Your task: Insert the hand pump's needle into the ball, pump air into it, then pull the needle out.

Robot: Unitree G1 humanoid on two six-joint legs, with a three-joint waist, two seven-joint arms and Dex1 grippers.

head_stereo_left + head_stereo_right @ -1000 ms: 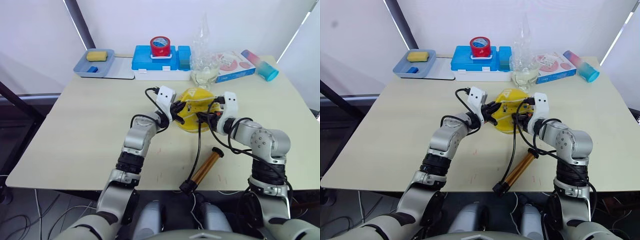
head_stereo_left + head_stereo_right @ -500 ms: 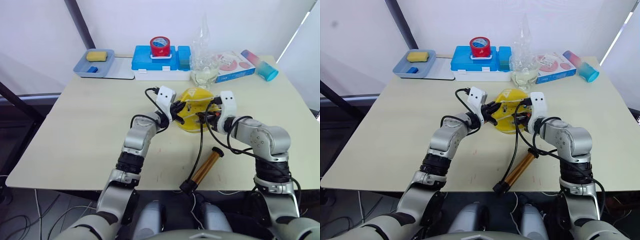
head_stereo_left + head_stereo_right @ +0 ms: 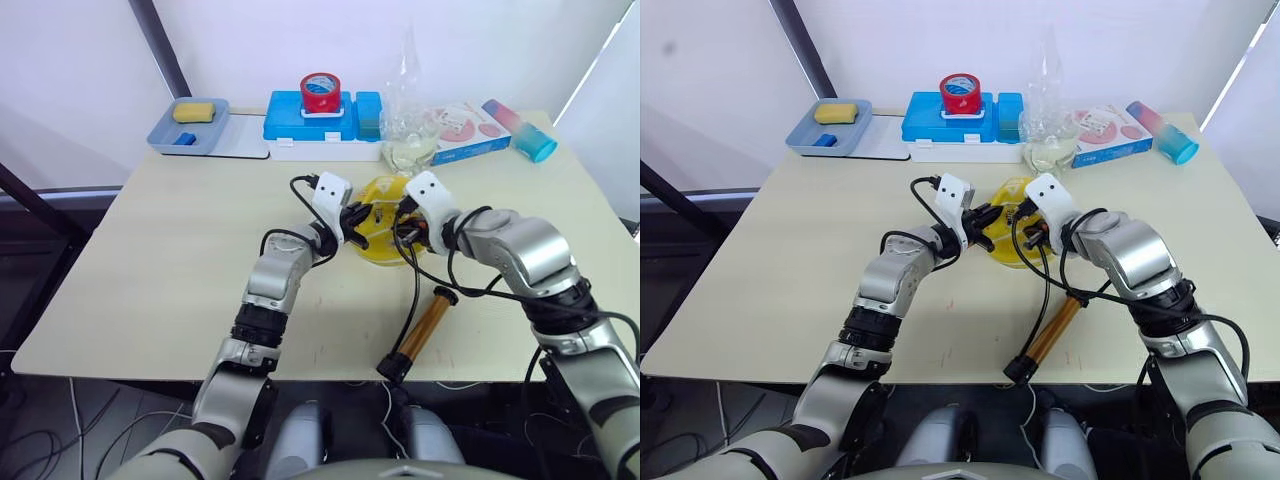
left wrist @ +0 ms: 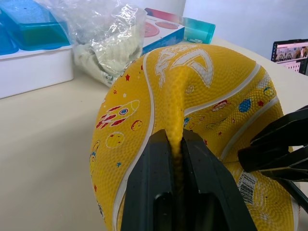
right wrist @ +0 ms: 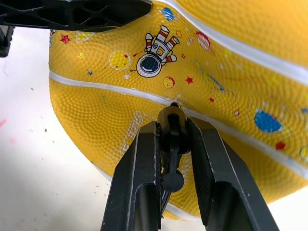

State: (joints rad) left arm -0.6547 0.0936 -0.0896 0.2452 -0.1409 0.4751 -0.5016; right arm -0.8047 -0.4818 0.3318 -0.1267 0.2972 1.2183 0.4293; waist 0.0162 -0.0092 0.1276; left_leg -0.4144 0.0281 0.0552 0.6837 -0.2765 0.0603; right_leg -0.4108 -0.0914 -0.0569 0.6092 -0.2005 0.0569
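A: Right pincer [image 5: 172, 139] first?
B: Clamped on the needle [image 5: 172, 120] by its black fitting, tip right at the valve hole on a white stripe of the ball [image 5: 240, 77]. Can't tell if it's seated yet.
A: How to do it well?
B: I'd say push straight along the needle's line, no sideways lean, or it could bend or skid off the rubber.
A: Left pincer [image 4: 175, 139]?
B: Pinched together on a raised fold of the ball's skin, so the ball looks soft. It's steadying it; should hold firm against the push.
A: Where's the ball?
B: Middle of the bench [image 3: 150, 260], a bit toward the far edge.
A: Pump?
B: Hand pump [image 3: 423, 325] lies near the front edge, hose [image 3: 414, 290] running up to the right pincer.
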